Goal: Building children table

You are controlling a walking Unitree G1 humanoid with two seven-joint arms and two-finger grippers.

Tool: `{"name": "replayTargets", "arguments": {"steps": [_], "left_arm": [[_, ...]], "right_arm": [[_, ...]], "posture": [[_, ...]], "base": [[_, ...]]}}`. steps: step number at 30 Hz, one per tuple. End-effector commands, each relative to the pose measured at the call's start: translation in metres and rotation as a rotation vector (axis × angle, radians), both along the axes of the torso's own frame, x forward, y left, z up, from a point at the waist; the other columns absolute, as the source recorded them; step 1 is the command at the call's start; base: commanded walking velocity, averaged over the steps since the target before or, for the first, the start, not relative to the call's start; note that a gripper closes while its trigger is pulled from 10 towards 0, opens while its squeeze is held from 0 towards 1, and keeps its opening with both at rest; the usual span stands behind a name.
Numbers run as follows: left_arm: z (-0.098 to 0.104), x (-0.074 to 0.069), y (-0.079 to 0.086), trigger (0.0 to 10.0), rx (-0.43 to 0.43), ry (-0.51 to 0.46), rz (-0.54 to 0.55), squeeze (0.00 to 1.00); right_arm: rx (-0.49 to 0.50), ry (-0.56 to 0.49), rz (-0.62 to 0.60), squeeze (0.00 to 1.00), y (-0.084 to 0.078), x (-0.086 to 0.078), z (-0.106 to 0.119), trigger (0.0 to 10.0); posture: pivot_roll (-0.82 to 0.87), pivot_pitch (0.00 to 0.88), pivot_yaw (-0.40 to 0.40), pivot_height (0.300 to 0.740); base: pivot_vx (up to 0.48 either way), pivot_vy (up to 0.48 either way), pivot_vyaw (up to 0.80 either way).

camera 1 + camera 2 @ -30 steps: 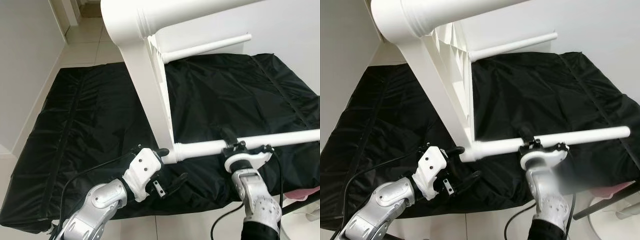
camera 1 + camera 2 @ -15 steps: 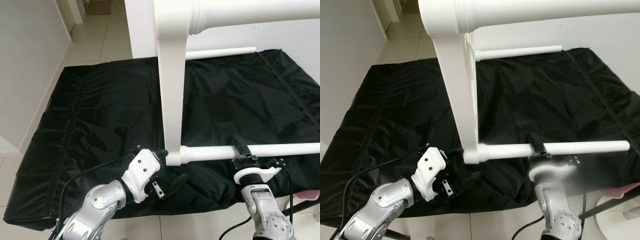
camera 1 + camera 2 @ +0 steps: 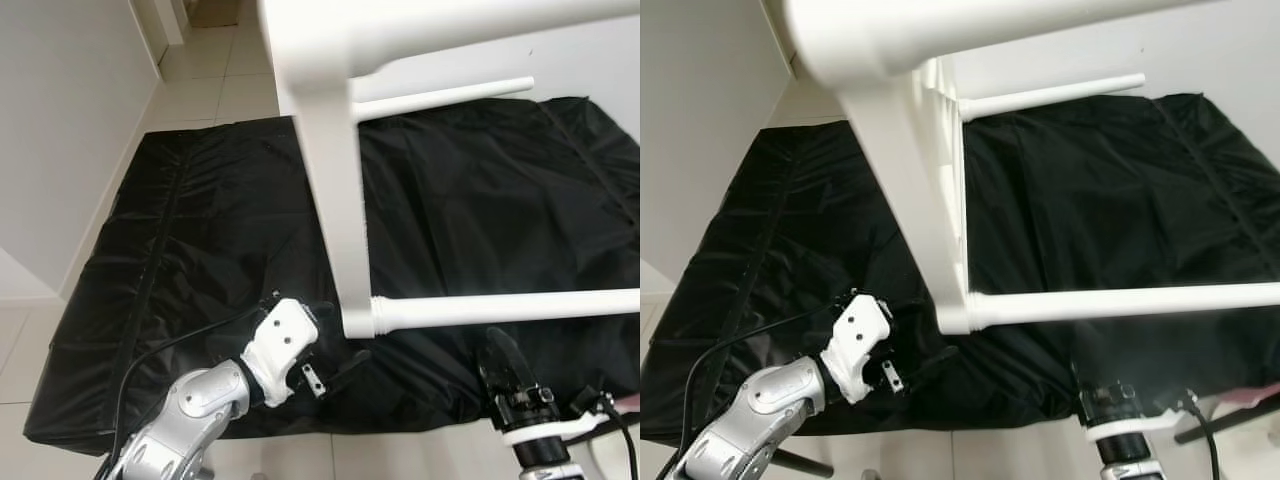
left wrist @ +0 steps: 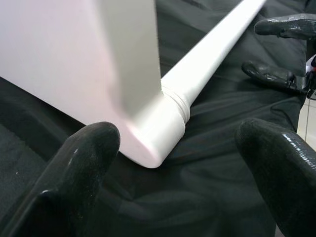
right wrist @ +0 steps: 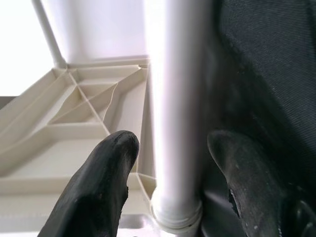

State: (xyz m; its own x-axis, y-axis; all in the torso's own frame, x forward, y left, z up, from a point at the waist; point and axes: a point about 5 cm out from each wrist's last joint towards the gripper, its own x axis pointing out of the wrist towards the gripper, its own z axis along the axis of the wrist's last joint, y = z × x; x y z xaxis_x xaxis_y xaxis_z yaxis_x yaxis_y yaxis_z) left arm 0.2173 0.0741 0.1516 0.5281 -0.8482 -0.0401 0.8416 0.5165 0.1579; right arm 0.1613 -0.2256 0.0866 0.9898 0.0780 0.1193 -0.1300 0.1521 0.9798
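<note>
Starting at the left gripper (image 3: 335, 345): its two black fingers (image 4: 81, 163) stand wide apart and hold nothing, one on each side of the table's lower corner without touching it. This gripper sits at the near edge of the black cover (image 3: 180, 240), just beside the corner joint.

Right gripper (image 3: 505, 375): its fingers (image 5: 106, 182) are spread with the nearest leg (image 5: 173, 108) beyond their tips. Contact with the leg cannot be confirmed; in the head views the gripper sits just below the leg, apart from it, near the cover's near edge.

The white children table (image 3: 335, 190) is tilted on edge over the cover. Its ribbed underside (image 5: 74, 118) faces the right wrist camera. The nearest leg (image 3: 500, 308) runs from the low corner toward the cover's right edge. A second leg (image 3: 440, 95) runs parallel near the far edge.

Open cover surface lies left of the table. Tiled floor (image 3: 215, 60) borders the far edge, and a wall (image 3: 50, 130) follows the left edge.
</note>
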Motion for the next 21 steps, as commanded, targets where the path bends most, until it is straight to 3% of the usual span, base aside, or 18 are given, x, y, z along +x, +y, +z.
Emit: {"name": "replayTargets", "arguments": {"steps": [1, 8, 13, 15, 19, 21], "left_arm": [[-0.001, -0.001, 0.003, 10.0, 0.008, 0.015, -0.01, 0.0], [-0.002, 0.003, 0.004, 10.0, 0.016, 0.012, -0.011, 0.0], [-0.002, 0.003, 0.004, 10.0, 0.016, 0.012, -0.009, 0.0], [-0.003, 0.002, 0.004, 10.0, 0.018, 0.013, -0.009, 0.0], [-0.004, 0.004, 0.004, 10.0, 0.021, 0.007, -0.004, 0.0], [-0.004, 0.004, 0.004, 10.0, 0.021, 0.003, -0.001, 0.0]], "right_arm": [[0.151, 0.135, -0.072, 0.0, 0.017, -0.022, -0.034, 10.0], [0.047, 0.004, -0.005, 0.0, 0.016, -0.038, -0.018, 10.0], [-0.039, -0.109, 0.018, 0.0, 0.014, -0.036, 0.001, 10.0], [-0.067, -0.168, 0.014, 0.0, 0.012, -0.029, 0.012, 10.0], [-0.104, -0.36, -0.052, 0.0, 0.001, 0.004, 0.058, 10.0], [-0.115, -0.381, -0.059, 0.0, 0.001, 0.009, 0.063, 10.0]], "posture": [[-0.03, 0.137, 0.103, 0.74], [-0.04, 0.137, 0.107, 0.74], [-0.04, 0.134, 0.113, 0.74], [-0.04, 0.132, 0.115, 0.74], [-0.04, 0.123, 0.111, 0.74], [-0.04, 0.123, 0.111, 0.74]], "base": [[0.0, 0.0, 0.0], [0.0, 0.0, 0.0], [0.0, 0.0, 0.0], [0.0, 0.0, 0.0], [0.0, 0.0, 0.0], [0.0, 0.0, 0.0]]}}
